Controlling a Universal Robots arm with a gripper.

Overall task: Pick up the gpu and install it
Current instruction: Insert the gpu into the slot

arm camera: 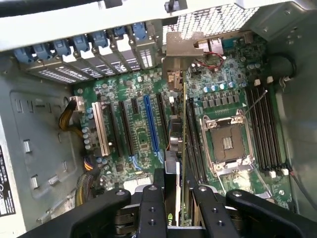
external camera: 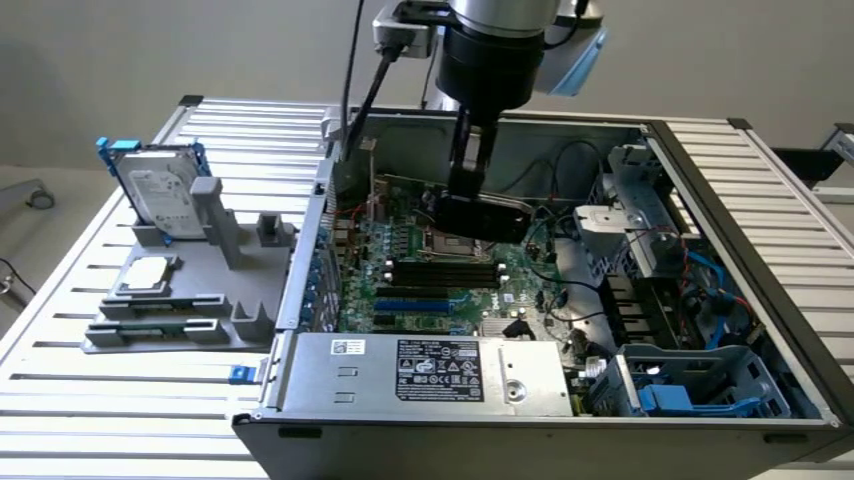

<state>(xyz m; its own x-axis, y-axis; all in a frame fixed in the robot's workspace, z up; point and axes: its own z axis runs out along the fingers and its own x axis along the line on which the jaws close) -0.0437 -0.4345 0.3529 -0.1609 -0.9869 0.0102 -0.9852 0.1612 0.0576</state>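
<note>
Inside the open computer case (external camera: 414, 135), over the middle of the green motherboard (arm camera: 140, 136), the pincer (arm camera: 178, 210) is clenched on the gpu (external camera: 487, 218). Its two black fingers (arm camera: 151, 208) squeeze the card from both flat sides, up at its top edge. I think the card is held like this, standing on its thin edge, so that its bottom edge can slide down into a slot. The card hangs straight down from the arm. I cannot tell if its bottom edge touches the board.

The silver bracket (arm camera: 181, 49) on the card's end points to the back wall of the case, where the row of blue clips (arm camera: 94, 42) sits. That looks right to me, since the bracket has to meet that wall.

Just beside the card on one side is the long blue slot (arm camera: 151, 126), and past it a white slot (arm camera: 101, 131). On the other side are the square processor socket (arm camera: 228, 141) and then the long black memory slots (arm camera: 265, 129) near the board's edge. The card seems to line up with a dark slot between the blue slot and the socket.

At the front edge of the case lies the grey power box (external camera: 441, 370). Outside the case, on the slatted table (external camera: 134, 390), a grey tray (external camera: 207, 278) holds a hard drive (external camera: 160, 195) in a blue frame, standing up near the tray's far corner, well apart from the pincer.
</note>
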